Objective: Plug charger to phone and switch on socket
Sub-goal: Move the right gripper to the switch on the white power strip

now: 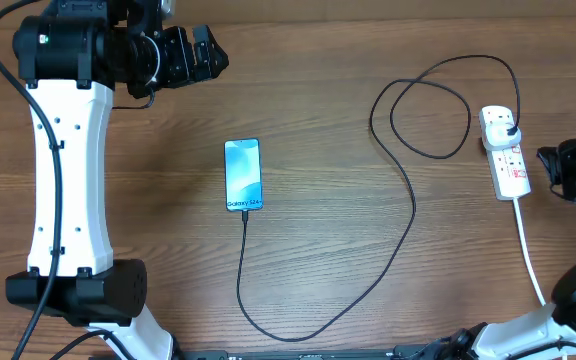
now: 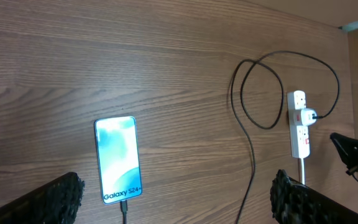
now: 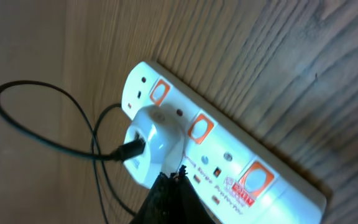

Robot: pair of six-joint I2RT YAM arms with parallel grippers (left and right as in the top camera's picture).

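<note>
Found the charger (image 1: 241, 255) lying in a slack loop nearest the robot's edge of the table (image 1: 328, 80), with its connector tip at the near short end of the phone (image 1: 243, 175). Judged it seated there, though too small to confirm. Noted the phone flat at mid-table, screen lit, well apart from both arms. Traced the cable right and away through a second loop to the plug (image 3: 154, 140), seated in the middle outlet of the socket (image 1: 505, 155). Observed the right gripper (image 3: 171, 186) clenched on nothing, tip raised above the table just right of the socket. Could not read any switch position. Recorded the left gripper (image 1: 196, 55) farthest off, top left, spread wide and empty. Judged the plugging done. Judged the switching in hand or outstanding.
</note>
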